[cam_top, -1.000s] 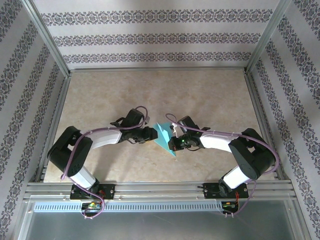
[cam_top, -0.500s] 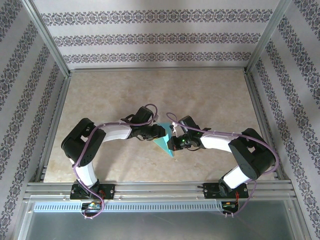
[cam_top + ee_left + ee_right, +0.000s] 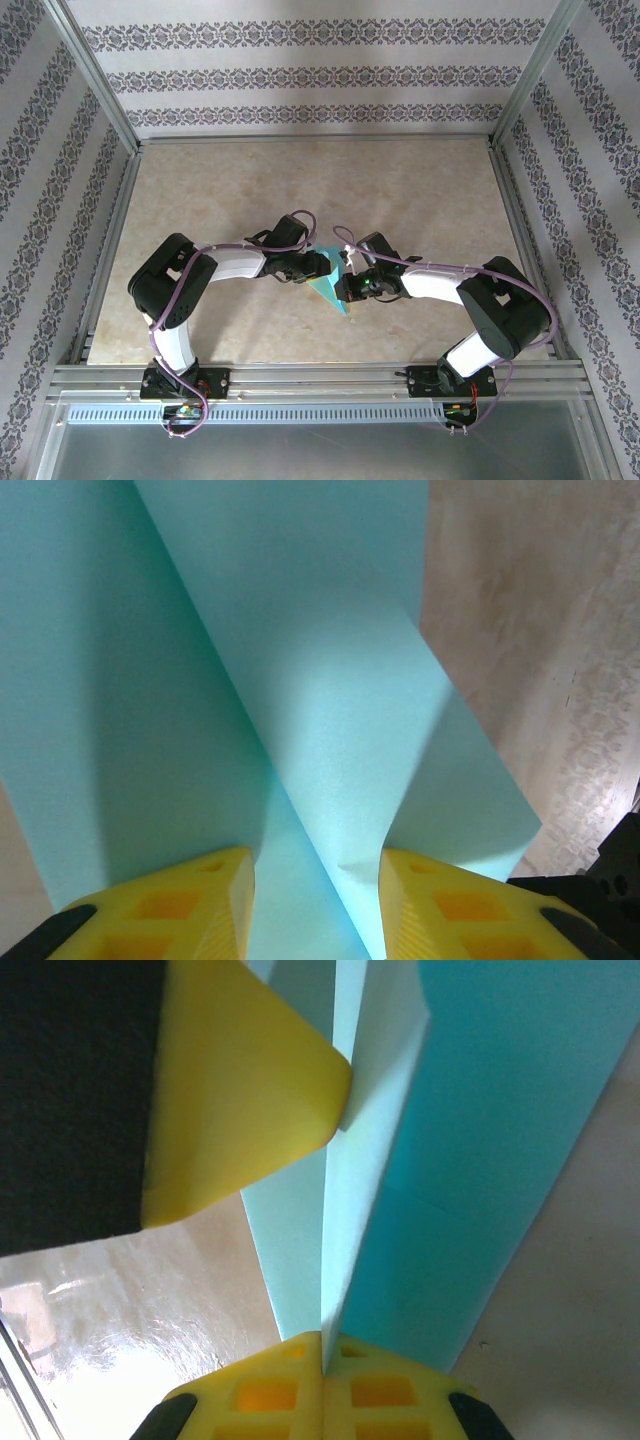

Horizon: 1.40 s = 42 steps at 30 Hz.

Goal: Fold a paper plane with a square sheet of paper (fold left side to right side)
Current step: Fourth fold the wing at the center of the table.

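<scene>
At mid-table, pinching the paper plane (image 3: 329, 287) by its raised centre crease in the fully closed right gripper (image 3: 320, 1352), with the left gripper (image 3: 313, 875) straddling a flap, jaws partly spread, clamping nothing. Judging it feather-light, limp and easily crumpled, so favouring folded edges for any hold. Minding the yellow finger (image 3: 240, 1090) crowding the crease above the marbled tabletop (image 3: 400, 190).

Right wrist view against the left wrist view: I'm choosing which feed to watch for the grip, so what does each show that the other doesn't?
Only the right wrist view: the right pincer shut on a raised crease of the paper plane, and a yellow finger of the other arm against the paper from the side. Only the left wrist view: the left pincer with its fingers apart, a folded ridge running down between them. Both: the cyan paper's lengthwise creases over the beige table.
</scene>
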### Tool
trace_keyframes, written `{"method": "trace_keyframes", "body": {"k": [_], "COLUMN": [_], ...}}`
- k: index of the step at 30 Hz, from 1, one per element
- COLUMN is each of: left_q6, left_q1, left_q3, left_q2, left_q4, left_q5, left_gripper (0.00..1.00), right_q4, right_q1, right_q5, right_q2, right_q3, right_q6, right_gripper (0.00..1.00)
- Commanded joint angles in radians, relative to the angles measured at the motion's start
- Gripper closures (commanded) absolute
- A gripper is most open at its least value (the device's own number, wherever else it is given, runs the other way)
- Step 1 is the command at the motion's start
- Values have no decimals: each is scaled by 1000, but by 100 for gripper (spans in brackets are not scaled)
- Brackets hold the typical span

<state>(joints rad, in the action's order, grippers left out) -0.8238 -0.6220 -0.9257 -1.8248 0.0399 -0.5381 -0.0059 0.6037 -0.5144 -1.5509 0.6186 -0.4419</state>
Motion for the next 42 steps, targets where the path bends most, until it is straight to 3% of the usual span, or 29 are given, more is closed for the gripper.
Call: {"method": "trace_keyframes", "body": {"k": [1, 27, 42], "left_q6": [-8, -8, 6], "left_q1": [-12, -14, -13], "left_q3": [-25, -52, -74], "left_q2": [-11, -23, -81], "left_q4": [33, 54, -36], "left_q5": [15, -13, 28], "left_gripper": [62, 62, 62], "right_q4": [11, 18, 20], "right_q1": [-13, -16, -19], "right_q5": [-13, -22, -31], "right_q2": [-8, -30, -25], "right_q3": [-16, -5, 3], "right_q6": [1, 2, -1], "right_gripper": [93, 92, 85]}}
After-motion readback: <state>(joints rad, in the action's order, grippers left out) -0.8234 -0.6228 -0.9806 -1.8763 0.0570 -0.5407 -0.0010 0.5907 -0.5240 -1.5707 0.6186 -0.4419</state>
